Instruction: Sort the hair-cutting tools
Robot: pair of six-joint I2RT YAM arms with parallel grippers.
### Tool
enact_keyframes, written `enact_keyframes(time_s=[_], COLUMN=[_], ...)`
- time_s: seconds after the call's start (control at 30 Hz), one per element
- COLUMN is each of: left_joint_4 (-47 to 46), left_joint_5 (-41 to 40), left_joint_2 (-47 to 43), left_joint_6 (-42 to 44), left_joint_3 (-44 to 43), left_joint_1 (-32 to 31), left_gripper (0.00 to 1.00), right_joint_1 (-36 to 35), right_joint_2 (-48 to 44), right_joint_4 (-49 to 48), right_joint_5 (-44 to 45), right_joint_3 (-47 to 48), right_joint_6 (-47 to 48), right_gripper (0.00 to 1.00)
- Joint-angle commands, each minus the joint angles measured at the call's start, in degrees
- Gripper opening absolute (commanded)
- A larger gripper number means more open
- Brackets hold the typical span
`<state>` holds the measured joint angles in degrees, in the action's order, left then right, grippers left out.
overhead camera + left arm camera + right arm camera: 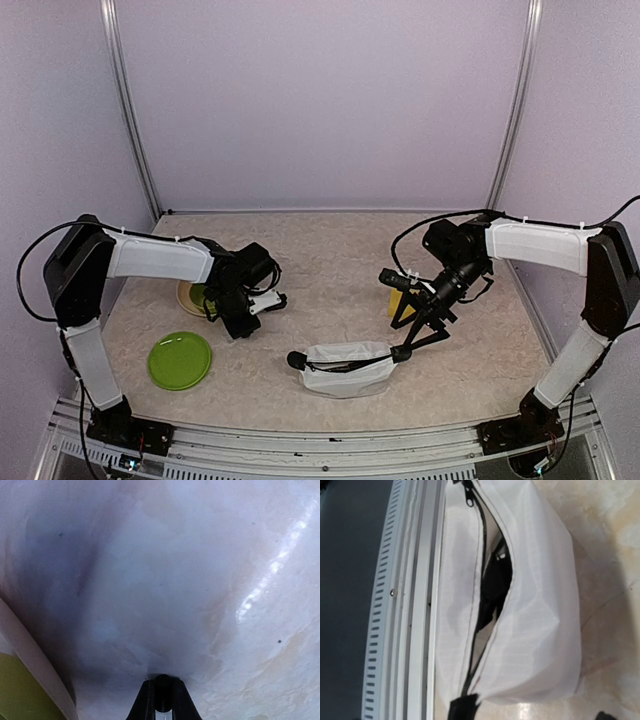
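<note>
The white zip pouch lies near the table's front edge, its zip open. In the right wrist view the pouch gapes and dark tools lie inside; I cannot tell which ones. My right gripper hangs just over the pouch's right black end; only its fingertips show in its own view. My left gripper is down on the table beside the bowl. Its fingers stand close together on a small black thing, pressed to the table. The scissors and clipper do not show in the open.
A green plate lies at the front left. A cream-rimmed green bowl sits behind it; its rim shows beside the left gripper. A yellow thing sits by the right wrist. The metal frame rail runs along the pouch.
</note>
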<state>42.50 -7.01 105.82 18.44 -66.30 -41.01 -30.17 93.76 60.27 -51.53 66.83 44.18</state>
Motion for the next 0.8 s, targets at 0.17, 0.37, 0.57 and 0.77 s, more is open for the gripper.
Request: enact_keyframes(time_s=[0.17, 0.37, 0.57, 0.77], left_joint_4=[7.04, 0.28, -20.71, -46.13], left_joint_5=[7.04, 12.01, 20.48, 23.77], left_joint_2=[-4.86, -16.58, -24.52, -22.33], left_joint_6=[-7.43, -8.41, -9.53, -13.30], left_joint_3=[-9.25, -13.85, -6.15, 5.63], left_joint_1=[-4.09, -7.15, -15.25, -23.76], left_gripper=[0.05, 0.05, 0.02, 0.02], right_joint_1=[0.47, 0.62, 0.91, 1.06], right_joint_2=[-0.02, -0.67, -3.70, -5.05], right_joint_4=[0.15, -0.37, -3.87, -3.28], right_joint_5=[-0.14, 1.16, 2.85, 3.58], right_joint_3=[1.14, 1.22, 0.11, -1.60], right_joint_6=[-0.92, -2.06, -6.63, -6.66], right_gripper=[1.00, 1.00, 1.00, 1.00])
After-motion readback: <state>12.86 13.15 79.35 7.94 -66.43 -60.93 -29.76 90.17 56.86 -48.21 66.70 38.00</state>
